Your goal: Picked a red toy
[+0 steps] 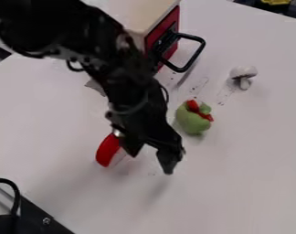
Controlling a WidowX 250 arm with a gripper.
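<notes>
Toy (107, 150), red, just beside end effector (152, 161)

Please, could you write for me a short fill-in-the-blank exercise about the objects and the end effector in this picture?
1. The end effector, beside the red toy, is not shut but ____.
2. The rounded toy with red bits at its top is mostly ____ in colour.
3. The small pale toy has the shape of a ____.
4. The handle on the red box front is coloured ____.

Missing words: open; green; mushroom; black.
</notes>
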